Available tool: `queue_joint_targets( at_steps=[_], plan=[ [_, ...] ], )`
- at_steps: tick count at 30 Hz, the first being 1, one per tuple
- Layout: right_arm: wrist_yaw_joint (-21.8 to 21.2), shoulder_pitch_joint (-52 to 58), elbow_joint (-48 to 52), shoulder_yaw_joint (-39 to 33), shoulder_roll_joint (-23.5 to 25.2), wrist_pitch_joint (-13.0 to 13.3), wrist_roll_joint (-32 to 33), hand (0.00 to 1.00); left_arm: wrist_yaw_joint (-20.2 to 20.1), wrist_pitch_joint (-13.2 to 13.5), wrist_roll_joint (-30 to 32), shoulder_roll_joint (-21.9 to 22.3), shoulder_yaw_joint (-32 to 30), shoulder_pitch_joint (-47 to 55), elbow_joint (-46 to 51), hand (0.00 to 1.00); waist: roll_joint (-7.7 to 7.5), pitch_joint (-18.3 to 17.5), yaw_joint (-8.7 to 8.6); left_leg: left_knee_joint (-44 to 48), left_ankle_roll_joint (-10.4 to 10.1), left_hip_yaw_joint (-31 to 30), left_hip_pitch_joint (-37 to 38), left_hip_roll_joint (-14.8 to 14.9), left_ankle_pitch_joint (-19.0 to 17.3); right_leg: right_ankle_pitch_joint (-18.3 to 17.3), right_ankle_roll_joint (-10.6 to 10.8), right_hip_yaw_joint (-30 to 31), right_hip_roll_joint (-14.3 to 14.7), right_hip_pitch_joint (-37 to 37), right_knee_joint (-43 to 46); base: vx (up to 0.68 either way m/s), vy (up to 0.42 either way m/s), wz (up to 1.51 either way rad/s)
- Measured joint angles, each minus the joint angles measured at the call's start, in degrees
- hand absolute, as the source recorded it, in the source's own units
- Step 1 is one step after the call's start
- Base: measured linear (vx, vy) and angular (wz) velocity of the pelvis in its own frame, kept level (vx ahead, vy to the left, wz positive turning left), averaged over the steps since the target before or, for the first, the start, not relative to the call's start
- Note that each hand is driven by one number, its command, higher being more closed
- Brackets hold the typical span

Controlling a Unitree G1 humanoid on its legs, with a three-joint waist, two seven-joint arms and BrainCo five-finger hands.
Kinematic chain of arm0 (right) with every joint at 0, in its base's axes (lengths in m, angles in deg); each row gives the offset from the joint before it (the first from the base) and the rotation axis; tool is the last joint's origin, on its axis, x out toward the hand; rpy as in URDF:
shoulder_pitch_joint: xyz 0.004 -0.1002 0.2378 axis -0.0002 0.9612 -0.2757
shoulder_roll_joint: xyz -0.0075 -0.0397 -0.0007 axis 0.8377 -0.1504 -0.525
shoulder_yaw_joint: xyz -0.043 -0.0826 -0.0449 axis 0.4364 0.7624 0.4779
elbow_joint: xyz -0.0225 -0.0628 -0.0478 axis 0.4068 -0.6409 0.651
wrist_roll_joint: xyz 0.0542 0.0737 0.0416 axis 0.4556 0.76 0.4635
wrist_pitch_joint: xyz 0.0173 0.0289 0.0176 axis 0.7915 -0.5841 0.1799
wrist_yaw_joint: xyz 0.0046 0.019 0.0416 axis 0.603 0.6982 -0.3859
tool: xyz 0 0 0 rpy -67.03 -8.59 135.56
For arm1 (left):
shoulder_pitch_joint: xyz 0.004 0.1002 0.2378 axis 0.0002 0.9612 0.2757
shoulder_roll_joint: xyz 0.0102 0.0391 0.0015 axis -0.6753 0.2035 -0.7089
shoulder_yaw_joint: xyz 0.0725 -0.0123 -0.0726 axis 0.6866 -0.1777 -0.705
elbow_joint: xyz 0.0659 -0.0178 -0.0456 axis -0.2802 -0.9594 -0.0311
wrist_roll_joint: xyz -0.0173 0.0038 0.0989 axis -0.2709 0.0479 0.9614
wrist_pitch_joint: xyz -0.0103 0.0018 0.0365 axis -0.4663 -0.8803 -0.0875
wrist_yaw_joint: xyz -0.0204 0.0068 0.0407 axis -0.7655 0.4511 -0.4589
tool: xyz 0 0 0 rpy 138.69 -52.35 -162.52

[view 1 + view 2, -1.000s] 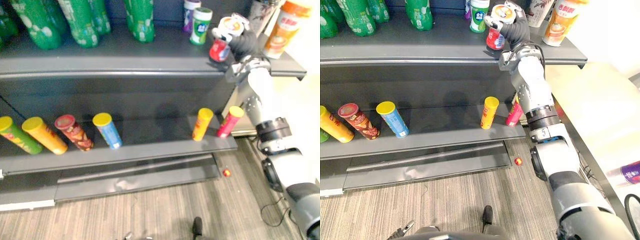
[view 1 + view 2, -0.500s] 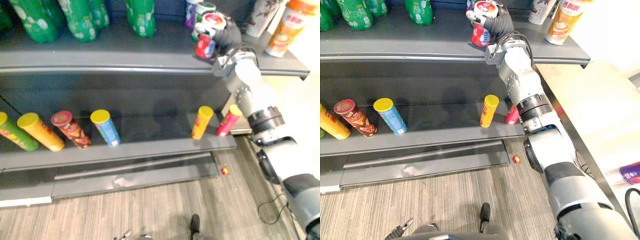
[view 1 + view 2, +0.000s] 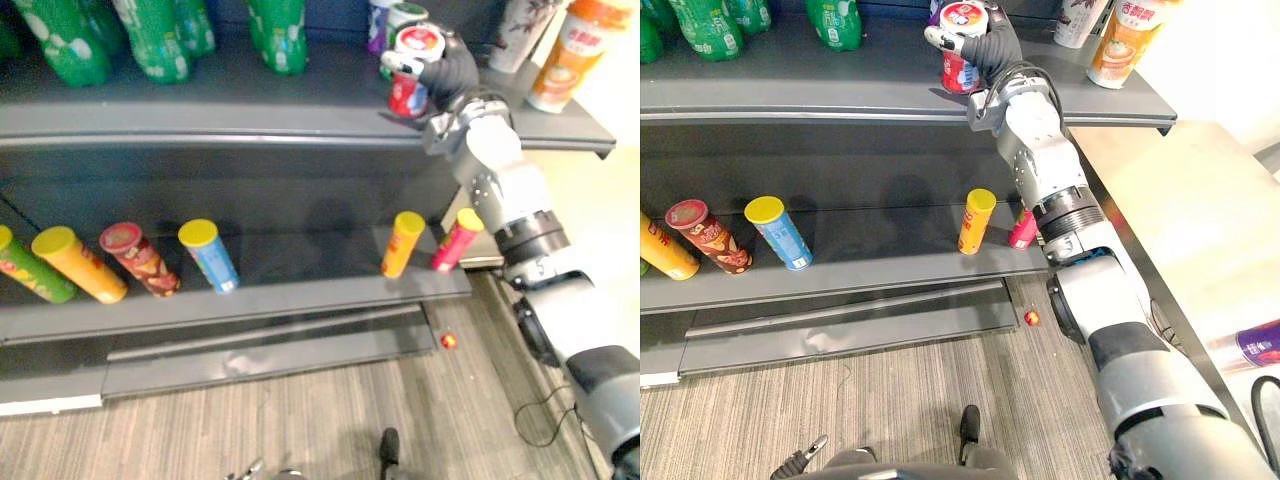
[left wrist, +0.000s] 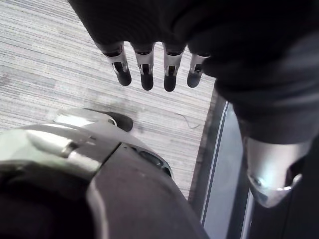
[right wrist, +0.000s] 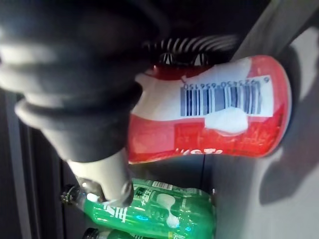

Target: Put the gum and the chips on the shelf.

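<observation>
Right wrist view: right hand [image 5: 89,109] clasps the red container [image 5: 214,119], green bottles [image 5: 154,209] past it.

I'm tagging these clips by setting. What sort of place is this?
Probably a shop, or a mock-up of one: a dark two-tier shelf stocked with green bottles above and snack tubes below, where the right hand holds a red can at the upper tier.

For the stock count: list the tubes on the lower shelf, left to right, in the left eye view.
On the lower shelf: green tube, orange tube, red tube, blue tube, yellow tube, pink tube.
</observation>
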Motion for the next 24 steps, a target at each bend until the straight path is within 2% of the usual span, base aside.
queue_joint_targets(
  at_steps=[4,5,7,9,24],
  plan=[
    [0.1,-0.1,-0.4,-0.4,0.0,0.0,-1.4,1.00,0.0,0.0,-1.9,-0.2,0.7,0.0,0.0,0.00,-0.10,0.1,0.01,0.0,0.0,0.0,0.0,0.0,0.0,0.0,0.0,0.0,0.0,0.0,0.0,0.00,0.000,0.00],
    [0.1,-0.1,-0.6,-0.7,0.0,0.1,-1.6,0.00,0.0,0.0,-1.9,-0.2,0.7,0.0,0.0,0.00,-0.14,0.1,0.04,0.0,0.0,0.0,0.0,0.0,0.0,0.0,0.0,0.0,0.0,0.0,0.0,0.00,0.000,0.00],
    [0.2,-0.1,-1.5,-0.8,0.0,0.0,-2.2,0.00,0.0,0.0,-1.9,-0.2,0.7,0.0,0.0,0.00,-0.19,0.1,0.03,0.0,0.0,0.0,0.0,0.0,0.0,0.0,0.0,0.0,0.0,0.0,0.0,0.00,0.000,0.00],
    [0.4,-0.1,-4.1,-2.6,0.2,-1.1,-3.8,0.00,0.0,0.0,-1.9,-0.3,0.7,-0.5,0.0,0.00,-0.39,0.4,0.05,0.0,0.0,0.1,0.0,0.0,0.0,0.0,0.0,0.0,0.1,0.0,0.0,0.00,0.000,0.00],
    [1.6,0.1,-3.5,-3.0,0.2,-1.1,-4.3,0.00,0.4,0.0,-1.9,-0.2,0.7,-0.5,0.7,0.00,-0.42,0.6,-0.27,-0.1,0.0,0.5,0.3,0.0,0.0,0.0,0.0,0.4,0.2,-0.1,0.0,0.00,0.000,0.00]
  ],
)
